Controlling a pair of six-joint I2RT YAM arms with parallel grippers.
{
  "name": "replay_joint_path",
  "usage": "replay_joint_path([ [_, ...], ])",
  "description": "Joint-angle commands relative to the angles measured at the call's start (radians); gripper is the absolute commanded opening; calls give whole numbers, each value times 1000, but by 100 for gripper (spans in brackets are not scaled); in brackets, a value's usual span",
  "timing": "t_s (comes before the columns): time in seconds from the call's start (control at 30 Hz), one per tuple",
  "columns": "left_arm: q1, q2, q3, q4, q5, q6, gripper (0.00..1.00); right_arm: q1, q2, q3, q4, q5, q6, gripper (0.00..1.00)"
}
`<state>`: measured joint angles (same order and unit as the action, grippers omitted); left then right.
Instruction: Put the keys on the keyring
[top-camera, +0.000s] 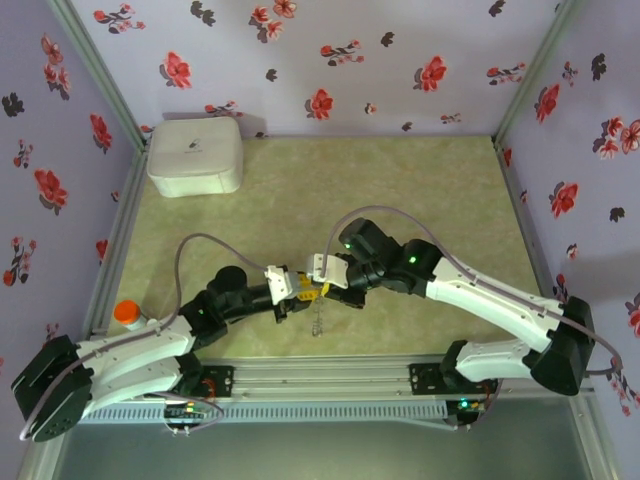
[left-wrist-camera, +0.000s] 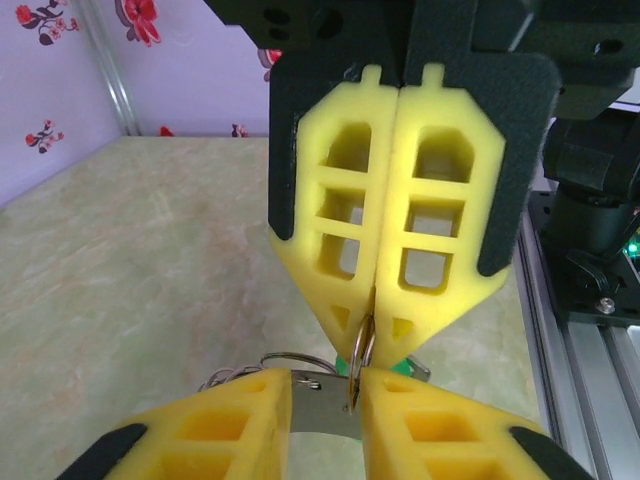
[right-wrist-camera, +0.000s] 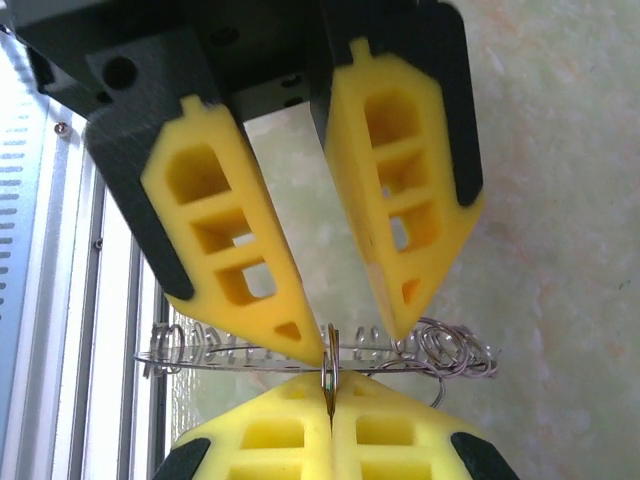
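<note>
Over the surface (top-camera: 420, 190), right end effector (left-wrist-camera: 368, 345) clamps the keyring (right-wrist-camera: 328, 365), likely to steady it; left end effector (right-wrist-camera: 355, 343) sits narrow around a metal tab (left-wrist-camera: 322, 402), grip unclear.

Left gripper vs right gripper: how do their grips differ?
The right gripper is shut tight on the keyring, held edge-on; the left gripper stands parted, with a flat metal piece across its gap. The left gripper reaches in from the left, the right gripper from the right. Both carry yellow lattice fingers.
</note>
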<state>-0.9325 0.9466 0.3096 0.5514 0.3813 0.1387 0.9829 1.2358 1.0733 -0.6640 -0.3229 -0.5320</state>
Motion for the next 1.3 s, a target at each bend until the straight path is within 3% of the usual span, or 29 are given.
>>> replay_joint_path([
  [0.0, -5, 10, 26, 12, 32, 13, 22, 14, 2, 30, 1, -1, -21, 0],
  [0.13, -5, 20, 29, 16, 40, 11, 16, 27, 10, 26, 28, -18, -10, 0],
  [0.3, -4, 18, 24, 33, 42, 7, 0, 31, 3, 14, 46, -33, 1, 0],
  [0.4, -5, 11, 14, 53, 42, 4, 0, 30, -28, -19, 83, -30, 25, 0],
  [0.57, -5, 6, -38, 173, 37, -29, 0, -11, -132, -132, 187, -54, 118, 25],
  [0.73, -4, 20, -65, 273, 35, -62, 0, -69, -213, -234, 287, -123, 212, 39],
  [1.03, -5, 40, -83, 354, 35, -105, 0, -76, -235, -296, 397, -163, 305, 41],
  [1.27, -5, 30, -87, 335, 24, -99, 0, -79, -271, -294, 356, -132, 306, 31],
])
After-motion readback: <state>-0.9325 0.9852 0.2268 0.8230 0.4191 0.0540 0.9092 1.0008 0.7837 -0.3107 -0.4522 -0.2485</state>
